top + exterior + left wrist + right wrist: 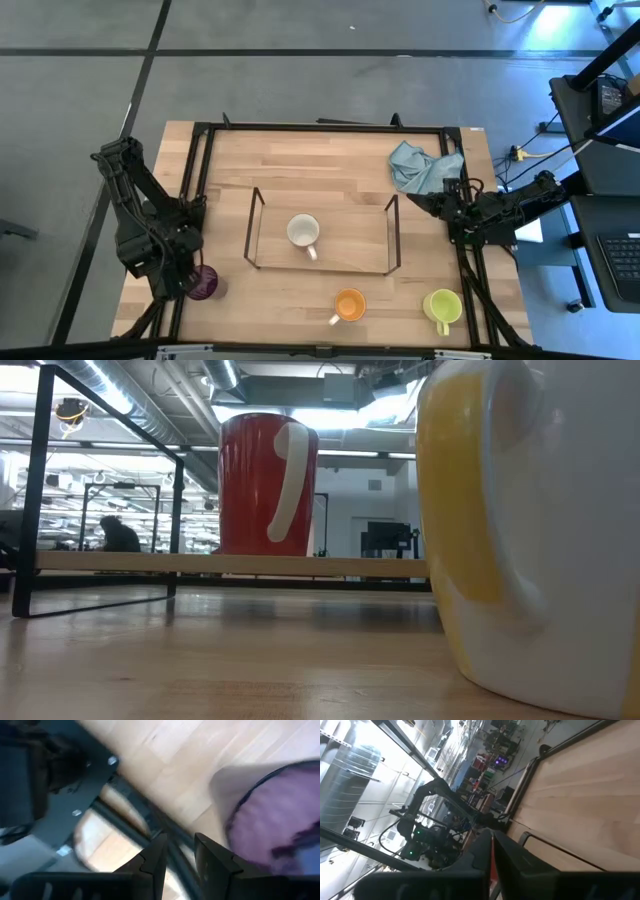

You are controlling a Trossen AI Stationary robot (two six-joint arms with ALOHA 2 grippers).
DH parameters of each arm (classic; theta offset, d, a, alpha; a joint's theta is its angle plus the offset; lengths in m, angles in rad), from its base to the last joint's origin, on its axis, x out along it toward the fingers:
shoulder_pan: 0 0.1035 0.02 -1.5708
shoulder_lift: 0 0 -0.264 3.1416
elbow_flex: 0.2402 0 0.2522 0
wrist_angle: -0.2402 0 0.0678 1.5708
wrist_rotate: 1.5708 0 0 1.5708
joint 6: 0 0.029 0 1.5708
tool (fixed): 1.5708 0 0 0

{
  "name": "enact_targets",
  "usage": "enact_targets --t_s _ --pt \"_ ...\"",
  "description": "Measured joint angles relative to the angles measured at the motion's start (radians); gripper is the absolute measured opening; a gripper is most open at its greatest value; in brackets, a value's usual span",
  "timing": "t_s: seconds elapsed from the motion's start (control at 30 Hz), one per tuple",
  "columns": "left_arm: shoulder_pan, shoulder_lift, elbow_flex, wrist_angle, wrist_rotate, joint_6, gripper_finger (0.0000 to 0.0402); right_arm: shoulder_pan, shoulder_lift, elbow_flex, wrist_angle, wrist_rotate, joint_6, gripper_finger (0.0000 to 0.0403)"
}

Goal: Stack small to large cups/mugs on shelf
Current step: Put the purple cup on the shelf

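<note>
The purple cup stands just off the shelf's near-left corner, right beside the left gripper, whose fingers sit narrowly parted, gripping nothing. Farther back, the right gripper waits pinched closed by the shelf's right end.

A light blue cloth lies crumpled at the far right corner of the wooden table. A black frame edges the table. The floor around it is grey. In the low view, a person shows in the room behind.
</note>
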Motion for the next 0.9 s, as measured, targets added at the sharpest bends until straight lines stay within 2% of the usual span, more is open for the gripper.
enact_targets --t_s 0.17,0.3,0.5,0.6,0.77,0.9 --pt "0.0 0.0 0.0 0.003 -0.062 -0.032 0.0099 0.0 0.0 0.0 0.001 -0.002 0.014 0.0021" --pt "0.0 0.0 0.0 0.001 -0.071 -0.03 0.0121 0.0 0.0 0.0 0.001 -0.006 0.014 0.0021" --pt "0.014 -0.011 0.0 0.003 -0.068 -0.056 0.0165 0.0 0.0 0.0 0.0 -0.011 0.015 0.0021" --pt "0.042 -0.021 0.0 0.011 -0.031 -0.071 0.0182 0.0 0.0 0.0 0.0 -0.011 0.015 0.0021" --pt "0.095 -0.034 0.001 0.06 0.024 -0.074 0.0188 0.0 0.0 0.0 -0.001 -0.011 0.018 0.0021" --pt "0.127 -0.047 0.01 0.082 -0.003 -0.073 0.0186 0.0 0.0 0.0 -0.001 -0.011 0.019 0.0021"
